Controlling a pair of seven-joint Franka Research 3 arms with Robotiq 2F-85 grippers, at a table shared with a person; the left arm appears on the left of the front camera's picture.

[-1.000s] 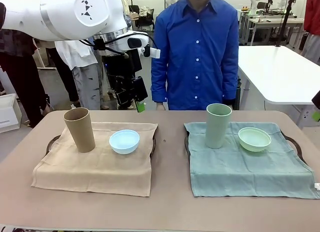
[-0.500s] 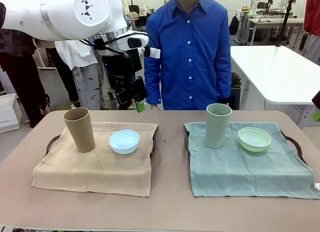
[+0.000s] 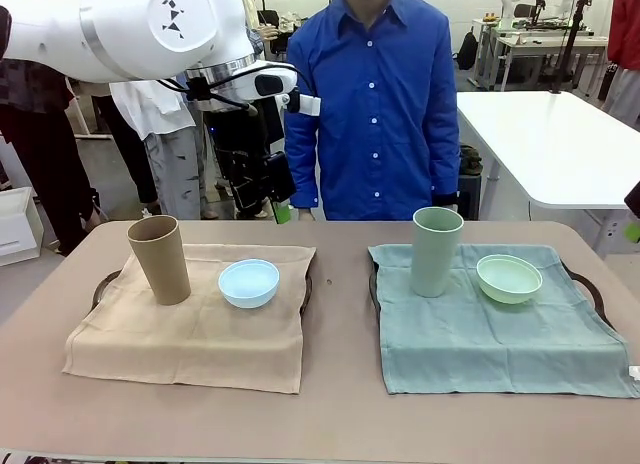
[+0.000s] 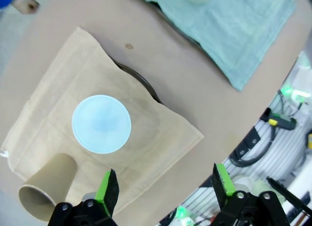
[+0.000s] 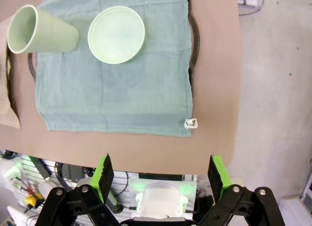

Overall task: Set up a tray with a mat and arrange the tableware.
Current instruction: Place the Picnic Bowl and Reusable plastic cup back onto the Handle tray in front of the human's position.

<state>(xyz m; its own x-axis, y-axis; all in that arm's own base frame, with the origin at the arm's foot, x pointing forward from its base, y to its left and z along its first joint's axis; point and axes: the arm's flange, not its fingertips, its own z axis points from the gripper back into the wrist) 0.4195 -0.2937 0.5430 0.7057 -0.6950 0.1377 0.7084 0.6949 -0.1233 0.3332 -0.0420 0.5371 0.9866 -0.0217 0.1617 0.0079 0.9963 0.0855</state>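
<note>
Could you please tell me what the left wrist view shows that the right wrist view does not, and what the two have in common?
Left wrist view alone: the tan cup and light blue bowl on the tan mat, with the left gripper, jaws open. Right wrist view alone: the pale green bowl, and the right gripper, jaws open. Both: the green mat and the brown table.

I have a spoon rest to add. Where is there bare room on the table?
The table strip between the tan mat and green mat is bare, as are both mats' near halves. Crowded: the far halves, with tan cup, blue bowl, green cup, green bowl.
</note>
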